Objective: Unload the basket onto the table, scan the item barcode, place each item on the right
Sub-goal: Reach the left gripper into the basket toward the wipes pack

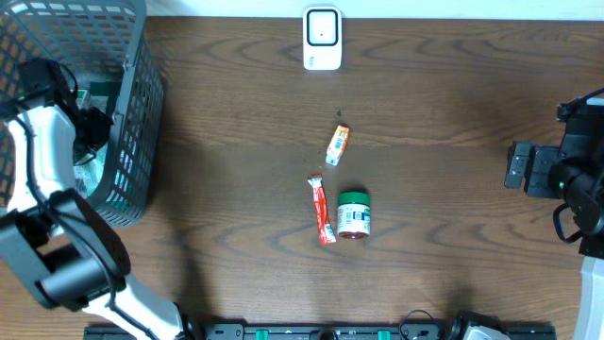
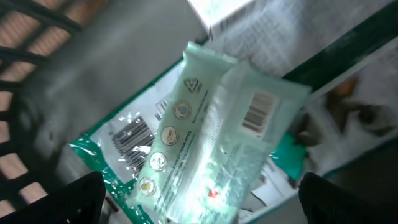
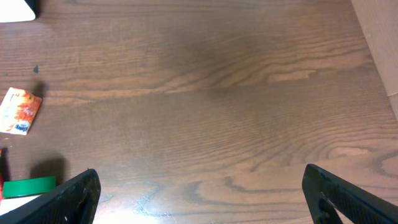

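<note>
My left gripper (image 2: pixel 202 205) is down inside the grey mesh basket (image 1: pixel 142 113), open wide. A pale green wipes pack (image 2: pixel 217 143) with a barcode label (image 2: pixel 257 113) lies between and beyond its fingers, with a gap on each side. Under it lies a green-edged packet (image 2: pixel 127 138) with its own barcode. In the overhead view the left gripper (image 1: pixel 97 126) is visible inside the basket. The white scanner (image 1: pixel 322 38) stands at the table's far middle edge. My right gripper (image 1: pixel 514 168) hangs open over bare wood at the right, holding nothing.
An orange sachet (image 1: pixel 337 144), a red stick packet (image 1: pixel 323 210) and a green-lidded jar (image 1: pixel 354 214) lie mid-table. The basket holds more packs and a white box (image 2: pixel 224 12). In the right wrist view the sachet (image 3: pixel 18 111) and the jar lid (image 3: pixel 28 186) sit at the left.
</note>
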